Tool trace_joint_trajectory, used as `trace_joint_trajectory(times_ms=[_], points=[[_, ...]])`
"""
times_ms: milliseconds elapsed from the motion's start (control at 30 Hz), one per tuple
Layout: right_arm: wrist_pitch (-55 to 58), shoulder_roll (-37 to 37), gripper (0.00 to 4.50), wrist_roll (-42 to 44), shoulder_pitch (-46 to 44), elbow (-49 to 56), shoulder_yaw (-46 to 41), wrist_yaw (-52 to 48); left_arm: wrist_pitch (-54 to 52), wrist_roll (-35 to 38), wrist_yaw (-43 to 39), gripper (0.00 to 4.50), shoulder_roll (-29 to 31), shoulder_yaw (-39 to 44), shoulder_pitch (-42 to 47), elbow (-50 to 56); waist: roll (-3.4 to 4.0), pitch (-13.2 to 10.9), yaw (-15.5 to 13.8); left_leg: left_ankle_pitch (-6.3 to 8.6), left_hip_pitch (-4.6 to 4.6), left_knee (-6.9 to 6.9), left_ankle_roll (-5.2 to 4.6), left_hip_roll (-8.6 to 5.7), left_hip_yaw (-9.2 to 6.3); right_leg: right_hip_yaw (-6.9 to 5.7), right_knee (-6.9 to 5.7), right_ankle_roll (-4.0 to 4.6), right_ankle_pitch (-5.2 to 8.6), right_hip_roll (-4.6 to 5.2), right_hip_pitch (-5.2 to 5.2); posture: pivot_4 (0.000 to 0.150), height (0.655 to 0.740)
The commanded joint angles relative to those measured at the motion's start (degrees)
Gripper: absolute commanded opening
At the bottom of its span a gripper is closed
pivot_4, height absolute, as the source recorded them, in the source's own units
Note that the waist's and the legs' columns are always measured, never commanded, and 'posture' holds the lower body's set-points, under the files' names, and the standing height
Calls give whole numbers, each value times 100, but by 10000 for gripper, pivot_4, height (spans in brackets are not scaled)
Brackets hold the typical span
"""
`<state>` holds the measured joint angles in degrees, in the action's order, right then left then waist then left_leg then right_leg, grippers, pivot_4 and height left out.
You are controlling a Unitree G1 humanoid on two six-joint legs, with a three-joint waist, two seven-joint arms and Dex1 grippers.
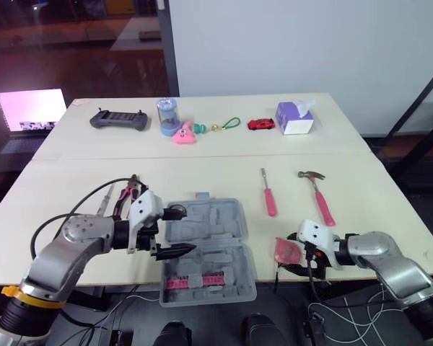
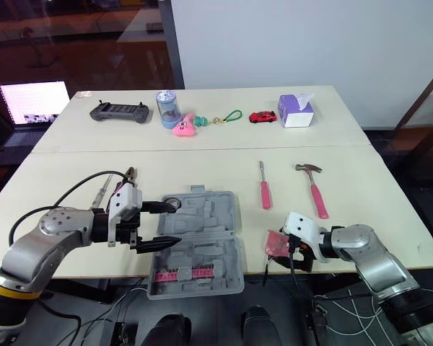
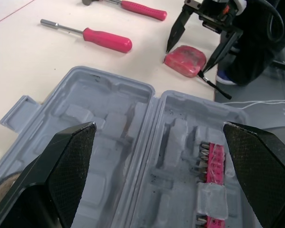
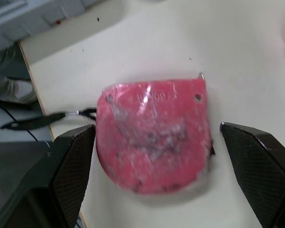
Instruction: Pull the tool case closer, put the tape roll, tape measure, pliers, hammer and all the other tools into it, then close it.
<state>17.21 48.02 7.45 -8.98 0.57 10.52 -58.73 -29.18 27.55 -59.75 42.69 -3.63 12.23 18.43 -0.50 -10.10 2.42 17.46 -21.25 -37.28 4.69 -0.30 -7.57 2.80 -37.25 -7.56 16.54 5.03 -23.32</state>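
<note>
Item 1, tool case: grey, lying open at the table's near edge. You can see part of its near half overhanging that edge. A pink bit strip sits in that near half and a tape roll at the left of the far half, and the moulded recesses you can see are otherwise bare.

Item 2, left gripper: your fingers are spread wide and hold nothing, poised over the case's left side.

Item 3, right gripper: your fingers stand apart, one on each side of the tape measure, not closed on it.

Item 4, tape measure: red, flat on the table just to the right of the case, near the table edge. Its black strap trails toward that edge.

Item 5, screwdriver: pink handle, lying beyond the case's right corner, shaft pointing away from you.

Item 6, hammer: pink handle, farther right of the case than the screwdriver, with its head at the far end.

Item 7, pliers: red-handled, just left of the case's far corner, beside a slim silver tool whose type you cannot tell.

Item 8, far side of the table, well beyond the case: black controller, blue jar, pink toy, green keyring, red toy car, tissue box.
</note>
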Motion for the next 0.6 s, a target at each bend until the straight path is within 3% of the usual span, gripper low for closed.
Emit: trace_joint_trajectory(times_ms=[33, 100, 333, 467, 600], points=[[96, -150, 35738, -7, -143, -29, -14, 26, 141, -25, -64, 45000, 24, 57, 115, 27, 0, 0, 0, 0, 0, 0, 0, 0, 0, 0, 0, 0, 0, 0, 0, 1500, 7400], [85, -211, 29145, -62, -204, -43, 4, 56, 161, -34, -77, 45000, 32, 74, 103, 3, 0, 0, 3, 0, 0, -1, 0, 0, 0, 0, 0, 0, 0, 0, 0, 1500, 7400], [431, -31, 29165, -118, -461, 268, -32, -131, 233, -66, 1, 45000, 72, 231, -139, -1, 1, 0, 4, 0, 1, 0, 0, 0, 0, 0, -1, 0, 0, 0, 0, 1500, 7400], [802, -106, 29165, -451, -1461, 717, 176, -22, 355, -97, 163, 45000, 40, 460, -558, 12, 9, -3, 68, 0, 1, 1, 0, 0, 3, 6, -9, 1, -1, -1, -11, 1500, 7400], [1546, -154, 29165, -707, -2736, 536, 960, -753, 490, -132, 337, 45000, -24, 628, -903, 26, 10, -3, 44, 0, 0, 5, 1, 1, -3, 2, -8, 2, 0, -1, -12, 1500, 7400]])
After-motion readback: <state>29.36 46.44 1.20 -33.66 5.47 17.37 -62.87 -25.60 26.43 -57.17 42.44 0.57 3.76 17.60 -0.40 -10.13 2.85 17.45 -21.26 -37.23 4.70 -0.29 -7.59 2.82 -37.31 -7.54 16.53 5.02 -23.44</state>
